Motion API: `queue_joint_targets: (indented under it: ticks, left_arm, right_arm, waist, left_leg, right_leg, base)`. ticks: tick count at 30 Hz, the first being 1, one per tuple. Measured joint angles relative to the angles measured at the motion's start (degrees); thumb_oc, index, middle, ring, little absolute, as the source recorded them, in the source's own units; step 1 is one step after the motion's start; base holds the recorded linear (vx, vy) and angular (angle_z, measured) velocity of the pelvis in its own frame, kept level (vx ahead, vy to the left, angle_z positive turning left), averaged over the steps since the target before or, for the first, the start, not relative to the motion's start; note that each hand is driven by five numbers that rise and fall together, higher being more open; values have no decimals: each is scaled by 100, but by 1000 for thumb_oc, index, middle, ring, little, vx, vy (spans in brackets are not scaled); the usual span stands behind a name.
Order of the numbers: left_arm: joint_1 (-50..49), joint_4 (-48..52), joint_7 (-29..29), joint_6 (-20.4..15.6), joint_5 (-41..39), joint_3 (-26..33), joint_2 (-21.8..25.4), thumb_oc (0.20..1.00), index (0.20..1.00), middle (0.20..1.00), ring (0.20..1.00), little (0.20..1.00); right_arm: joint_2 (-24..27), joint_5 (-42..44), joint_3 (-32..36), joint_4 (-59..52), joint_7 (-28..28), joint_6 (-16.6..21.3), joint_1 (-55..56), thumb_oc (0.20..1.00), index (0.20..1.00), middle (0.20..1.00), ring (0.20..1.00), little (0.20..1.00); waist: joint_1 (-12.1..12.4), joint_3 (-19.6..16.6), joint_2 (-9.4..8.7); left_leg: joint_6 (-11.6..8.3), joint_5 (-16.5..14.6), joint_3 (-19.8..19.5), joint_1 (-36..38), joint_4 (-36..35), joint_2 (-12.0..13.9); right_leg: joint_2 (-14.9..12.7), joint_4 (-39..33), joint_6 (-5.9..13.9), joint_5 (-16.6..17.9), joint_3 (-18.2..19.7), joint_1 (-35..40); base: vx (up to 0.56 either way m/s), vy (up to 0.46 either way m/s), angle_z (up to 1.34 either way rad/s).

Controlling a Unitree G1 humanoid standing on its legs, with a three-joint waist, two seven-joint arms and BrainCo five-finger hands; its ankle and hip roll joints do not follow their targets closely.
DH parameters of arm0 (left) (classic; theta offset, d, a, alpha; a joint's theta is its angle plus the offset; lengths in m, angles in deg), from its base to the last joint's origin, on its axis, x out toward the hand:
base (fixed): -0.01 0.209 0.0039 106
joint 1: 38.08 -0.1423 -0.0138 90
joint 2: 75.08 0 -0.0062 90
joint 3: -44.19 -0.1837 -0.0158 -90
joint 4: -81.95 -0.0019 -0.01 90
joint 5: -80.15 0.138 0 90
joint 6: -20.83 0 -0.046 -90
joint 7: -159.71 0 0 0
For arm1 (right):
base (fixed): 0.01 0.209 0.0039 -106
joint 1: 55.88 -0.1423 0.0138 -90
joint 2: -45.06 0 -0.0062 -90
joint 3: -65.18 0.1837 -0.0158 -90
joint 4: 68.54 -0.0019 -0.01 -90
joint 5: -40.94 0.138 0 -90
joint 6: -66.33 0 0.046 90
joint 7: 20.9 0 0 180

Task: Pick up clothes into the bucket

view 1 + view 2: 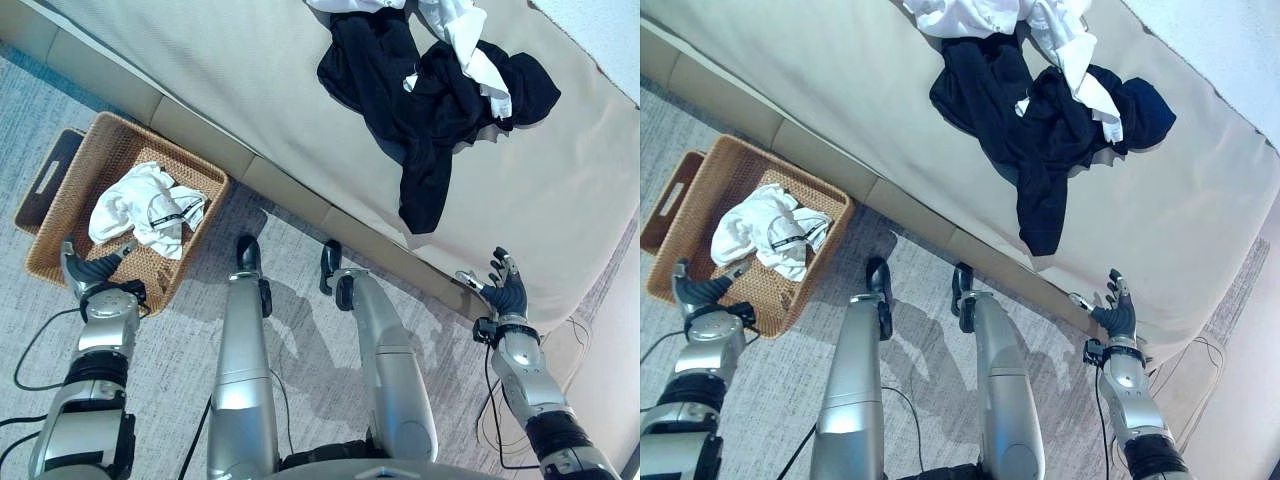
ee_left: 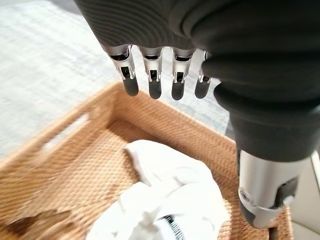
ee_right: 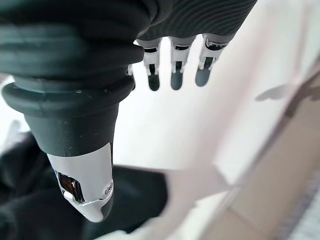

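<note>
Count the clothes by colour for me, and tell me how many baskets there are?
White garments: 2, one in the wicker basket, one on the bed
Black garments: 1 heap; pieces indistinct
Wicker baskets: 2
Total: 5

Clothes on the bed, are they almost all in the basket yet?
Not yet. One white garment lies in the woven wicker basket. Both robot hands are open and empty: the left robot hand hovers at the basket, the right robot hand by the beige bed. The black clothes and white cloth remain there.

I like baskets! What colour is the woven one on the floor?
The woven wicker basket is light brown, clearest in the left eye view.
</note>
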Motion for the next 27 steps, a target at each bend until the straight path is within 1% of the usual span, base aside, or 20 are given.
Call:
queue_joint_targets:
  ticks: [2,3,5,7,9,10,11,12,13,14,15,16,18,19,20,21,23,24,26,27]
  left_arm:
    - [-197,252,6,-228,-132,-54,-316,1000,1000,1000,1000,1000]
    - [-220,239,23,-414,-196,-164,-621,1000,1000,1000,1000,1000]
    - [-241,242,22,-582,-144,-622,-866,1000,1000,1000,1000,1000]
    - [-287,229,-211,-793,-85,-1300,-1134,1000,1000,1000,1000,1000]
    - [-322,241,-412,-908,-78,-1660,-1355,1000,1000,1000,1000,1000]
    - [-340,137,-542,-952,34,-1900,-1493,1000,1000,1000,1000,1000]
    - [-310,-11,-581,-961,147,-2137,-1494,1000,1000,1000,1000,1000]
    - [-323,-74,-700,-974,451,-2689,-1479,1000,1000,1000,1000,1000]
    - [-357,-74,-769,-996,673,-2877,-1485,1000,1000,1000,1000,1000]
    - [-351,-99,-935,-1000,1081,-3370,-1387,1000,1000,1000,1000,1000]
    - [-354,-78,-1054,-1010,1305,-3619,-1331,1000,1000,1000,1000,1000]
    - [-360,-77,-1214,-1020,1650,-3884,-1320,1000,1000,1000,1000,1000]
    - [-337,-64,-1407,-1078,2021,-4172,-1315,1000,1000,1000,1000,1000]
    - [-332,-62,-1529,-1146,2190,-4278,-1314,1000,1000,1000,1000,1000]
    - [-340,-58,-1560,-1165,2198,-4295,-1319,1000,1000,1000,1000,1000]
    - [-388,-84,-1621,-1193,2220,-4129,-1326,1000,1000,1000,1000,1000]
    - [-473,-170,-1635,-1207,2135,-3808,-1423,1000,1000,1000,1000,1000]
    - [-555,-249,-1623,-1202,2014,-3546,-1471,1000,1000,1000,1000,1000]
    - [-661,-310,-1617,-1187,1855,-3333,-1488,1000,1000,1000,1000,1000]
    - [-743,-455,-1551,-1163,1637,-3090,-1601,1000,1000,1000,1000,1000]
  right_arm:
    - [-12,-212,7,-170,201,62,-123,1000,1000,1000,1000,1000]
    - [-28,-365,-9,-89,370,81,-396,1000,1000,1000,1000,1000]
    - [-17,-646,-61,67,607,98,-780,1000,1000,1000,1000,1000]
    - [50,-932,-173,699,832,92,-1425,1000,1000,1000,1000,1000]
    - [80,-1070,-178,1029,931,68,-1870,1000,1000,1000,1000,1000]
    - [119,-1244,-222,1288,1054,51,-2262,1000,1000,1000,1000,1000]
    - [177,-1311,-329,1568,1118,8,-2512,1000,1000,1000,1000,1000]
    - [323,-1475,-406,1886,1229,-54,-2743,1000,1000,1000,1000,1000]
    - [383,-1572,-407,1987,1303,-54,-2951,1000,1000,1000,1000,1000]
    - [514,-1704,-560,2413,1411,-97,-3267,1000,1000,1000,1000,1000]
    - [574,-1747,-599,2503,1434,-148,-3391,1000,1000,1000,1000,1000]
    - [651,-1824,-627,2613,1514,-157,-3519,1000,1000,1000,1000,1000]
    - [856,-1894,-749,2790,1521,-220,-3754,1000,1000,1000,1000,1000]
    - [993,-1897,-818,2856,1522,-261,-3898,1000,1000,1000,1000,1000]
    - [1026,-1897,-818,2866,1530,-263,-3922,1000,1000,1000,1000,1000]
    - [1075,-1943,-865,2972,1495,-282,-4020,1000,1000,1000,1000,1000]
    - [1192,-2007,-1024,3116,1432,-340,-4074,1000,1000,1000,1000,1000]
    - [1258,-2059,-1049,3155,1369,-432,-4090,1000,1000,1000,1000,1000]
    - [1302,-2126,-1118,3277,1283,-502,-4150,1000,1000,1000,1000,1000]
    - [1452,-2224,-1286,3465,1199,-604,-4188,1000,1000,1000,1000,1000]
  waist:
    - [112,3,5]
    - [174,4,6]
    - [287,6,10]
    - [411,12,20]
    - [544,20,46]
    - [673,50,99]
    - [688,58,130]
    - [804,59,176]
    - [928,61,257]
    - [951,82,345]
    - [980,70,406]
    - [1053,73,526]
    - [1072,60,743]
    - [1061,24,899]
    - [1046,-3,955]
    - [1064,-57,1049]
    - [1045,-90,1108]
    - [1037,-127,1173]
    - [1075,-167,1243]
    - [1059,-222,1336]
  left_leg:
    - [5,99,68,230,-277,-57]
    - [16,155,104,433,-486,-84]
    - [-7,278,120,767,-841,-133]
    - [-70,563,161,1196,-1349,-166]
    - [-93,698,163,1431,-1703,-172]
    - [-133,778,109,1608,-1917,-166]
    - [-154,844,99,1728,-2034,-162]
    - [-180,949,83,2010,-2294,-172]
    - [-163,965,45,2123,-2378,-170]
    - [-169,1033,26,2386,-2571,-173]
    - [-158,1059,19,2517,-2663,-178]
    - [-166,1110,-6,2772,-2827,-190]
    - [-137,1194,-47,3151,-3098,-240]
    - [-118,1231,-80,3354,-3258,-267]
    - [-118,1263,-81,3417,-3321,-277]
    - [-138,1325,-121,3518,-3479,-287]
    - [-147,1402,-140,3605,-3636,-304]
    - [-153,1435,-157,3607,-3692,-311]
    - [-164,1465,-177,3605,-3738,-313]
    - [-174,1477,-206,3606,-3750,-323]
  right_leg:
    - [-49,-119,18,27,65,124]
    - [-87,-234,28,113,77,283]
    - [-128,-427,38,167,74,532]
    - [-164,-743,56,350,61,844]
    - [-167,-965,51,402,46,1009]
    - [-161,-1055,43,425,-25,1181]
    - [-170,-1145,35,433,-55,1296]
    - [-174,-1273,32,462,-74,1506]
    - [-168,-1334,31,461,-123,1634]
    - [-174,-1434,29,464,-166,1862]
    - [-184,-1466,29,463,-176,1976]
    - [-201,-1542,29,464,-226,2215]
    - [-242,-1652,29,464,-269,2546]
    - [-275,-1732,41,455,-296,2717]
    - [-278,-1754,41,455,-301,2767]
    - [-301,-1800,50,449,-341,2839]
    - [-327,-1804,61,441,-363,2865]
    - [-332,-1799,69,435,-369,2842]
    - [-339,-1762,76,417,-377,2816]
    - [-353,-1733,66,396,-393,2807]
  base:
    - [-11,-54,2]
    - [-4,-64,11]
    - [-52,-60,10]
    - [-87,-60,7]
    - [5,-119,6]
    - [7,-128,16]
    - [27,-94,19]
    - [40,-79,18]
    - [58,-110,16]
    - [51,-79,13]
    - [63,-59,15]
    - [63,-36,12]
    - [84,-30,17]
    - [97,-40,13]
    - [93,-46,15]
    - [83,-47,10]
    - [64,-49,10]
    - [66,-66,5]
    - [67,-75,7]
    - [65,-91,9]
